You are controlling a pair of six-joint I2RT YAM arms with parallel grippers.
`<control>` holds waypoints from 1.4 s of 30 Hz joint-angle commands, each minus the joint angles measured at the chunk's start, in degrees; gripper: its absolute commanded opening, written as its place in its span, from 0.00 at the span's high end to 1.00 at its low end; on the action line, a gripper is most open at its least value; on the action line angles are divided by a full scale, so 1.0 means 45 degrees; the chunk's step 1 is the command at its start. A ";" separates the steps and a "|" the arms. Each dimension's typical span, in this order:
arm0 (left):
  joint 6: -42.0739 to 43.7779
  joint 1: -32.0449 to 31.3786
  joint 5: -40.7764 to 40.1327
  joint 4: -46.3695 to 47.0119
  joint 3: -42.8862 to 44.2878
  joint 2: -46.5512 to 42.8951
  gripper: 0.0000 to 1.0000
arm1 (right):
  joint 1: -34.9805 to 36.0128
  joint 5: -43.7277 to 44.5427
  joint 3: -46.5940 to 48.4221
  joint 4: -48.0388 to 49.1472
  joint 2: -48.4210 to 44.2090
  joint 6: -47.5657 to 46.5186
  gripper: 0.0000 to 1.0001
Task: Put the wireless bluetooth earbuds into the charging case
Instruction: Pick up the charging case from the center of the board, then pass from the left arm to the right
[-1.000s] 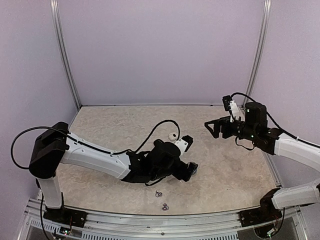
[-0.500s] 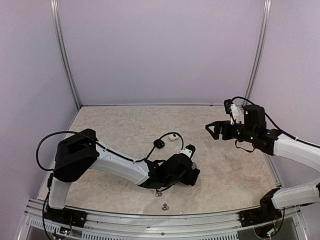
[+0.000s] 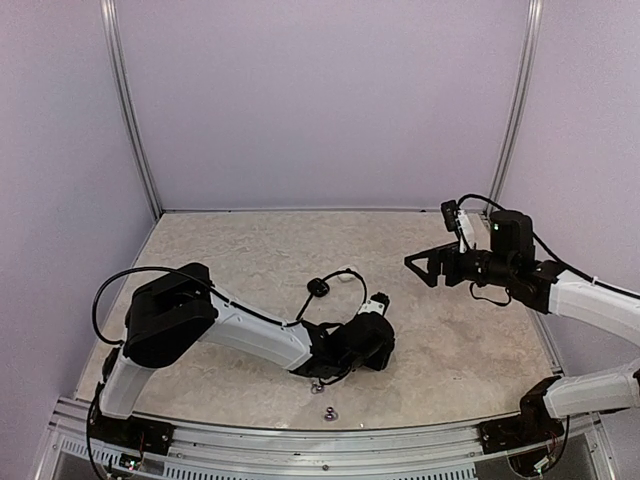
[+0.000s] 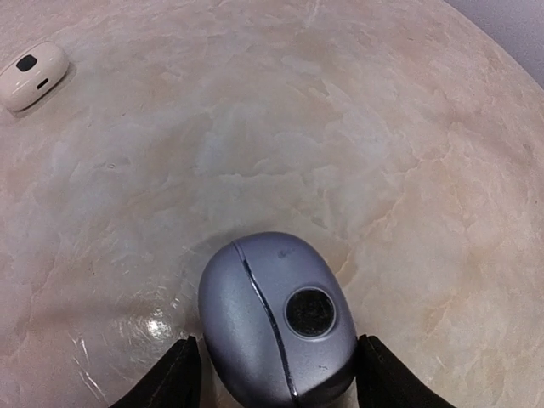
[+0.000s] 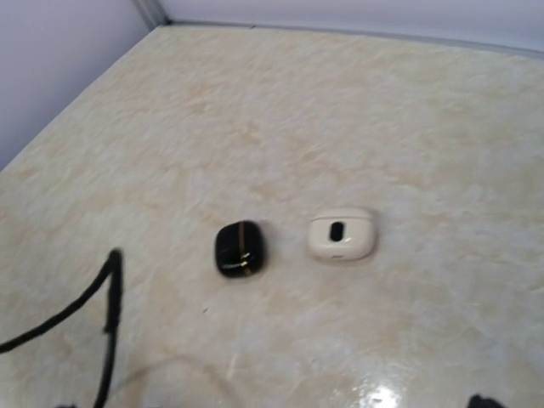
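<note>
Nearest me, close to the front edge of the table (image 3: pixel 250 250), I can see two tiny earbuds (image 3: pixel 317 387) lying loose, one just behind the other (image 3: pixel 328 412), both outside any case. Just beyond them the left gripper (image 3: pixel 372 347) is down low over the tabletop. On its wrist camera a silvery-blue charging case (image 4: pixel 272 327) lies closed on the table between the two black fingers (image 4: pixel 174 378), with its seam and a dark round spot facing up. The fingers stand about as far apart as the case is wide, right against its sides, and I cannot tell whether they actually press on it or only flank it. Farther back, near the middle of the table, a black case (image 5: pixel 240 249) with a gold line and a white case (image 5: pixel 342 235) sit side by side, close but not touching, both closed. Farthest off, on the right side, the right gripper (image 3: pixel 418 270) hangs above the table with its jaws spread wide and nothing between them.
</note>
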 commanded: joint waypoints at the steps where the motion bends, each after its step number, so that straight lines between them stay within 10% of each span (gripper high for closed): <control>1: 0.0541 0.0236 0.0085 -0.0019 -0.0218 0.0097 0.45 | -0.0143 -0.1014 0.0481 -0.0431 0.0133 -0.0434 0.01; 20: 0.8744 0.0743 0.2324 0.5355 -0.6619 -0.6174 0.67 | -0.0359 -0.6530 0.0148 -0.0303 0.0980 0.0059 0.15; 42: 1.1966 -0.0600 0.1353 0.5864 -0.6247 -0.8124 0.66 | 0.2277 -0.7690 -0.0291 0.2355 0.1479 0.2482 0.42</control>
